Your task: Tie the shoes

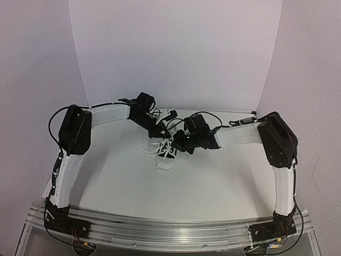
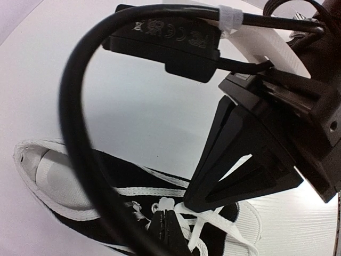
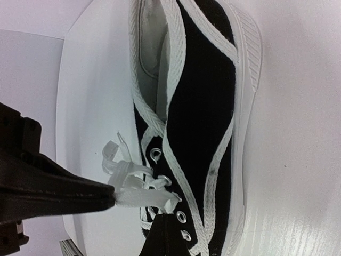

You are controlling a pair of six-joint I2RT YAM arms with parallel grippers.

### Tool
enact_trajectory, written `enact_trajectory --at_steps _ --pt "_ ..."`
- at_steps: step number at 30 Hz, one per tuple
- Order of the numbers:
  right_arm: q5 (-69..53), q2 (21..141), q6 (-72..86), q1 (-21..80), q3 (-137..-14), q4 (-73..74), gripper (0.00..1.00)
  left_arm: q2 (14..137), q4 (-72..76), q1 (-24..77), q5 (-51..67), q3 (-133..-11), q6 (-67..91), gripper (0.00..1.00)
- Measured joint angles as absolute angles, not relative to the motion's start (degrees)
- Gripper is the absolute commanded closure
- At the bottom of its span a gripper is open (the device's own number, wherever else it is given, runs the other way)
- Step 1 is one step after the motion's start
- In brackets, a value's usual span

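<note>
The black canvas sneaker [image 1: 166,148] with white sole and toe cap lies on the white table between both arms. It also shows in the left wrist view [image 2: 106,176] and the right wrist view [image 3: 208,106]. Its white laces [image 3: 141,197] are bunched above the eyelets. My left gripper [image 1: 160,132] is over the shoe's lacing; in its own view the gripper [image 2: 166,214] has its jaws pressed together with a bit of lace [image 2: 167,204] at the tips. My right gripper [image 1: 178,143] meets it from the right; in its own view the gripper [image 3: 169,217] is shut where the lace band ends.
The white table [image 1: 213,176] is backed by flat white walls [image 1: 176,53]. The two grippers are very close together over the shoe; the right gripper's black fingers [image 2: 240,165] fill the left wrist view, and the left gripper's finger [image 3: 53,186] reaches into the right wrist view. Loose lace ends [image 1: 164,162] trail toward me.
</note>
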State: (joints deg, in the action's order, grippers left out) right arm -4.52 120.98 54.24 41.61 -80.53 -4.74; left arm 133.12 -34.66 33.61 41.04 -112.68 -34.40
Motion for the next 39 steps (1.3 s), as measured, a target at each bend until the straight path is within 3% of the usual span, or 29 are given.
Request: enact_trajectory --at_steps 13,39 --pt "-2.9 124.3 60.2 41.1 -82.8 -8.4 1.0 132.9 -34.4 33.6 42.4 -109.3 -30.8 1.0" --pt "-7.9 130.9 62.5 39.8 -77.9 -37.7 1.0 132.9 -31.5 30.2 47.0 -109.4 -17.8 1.0"
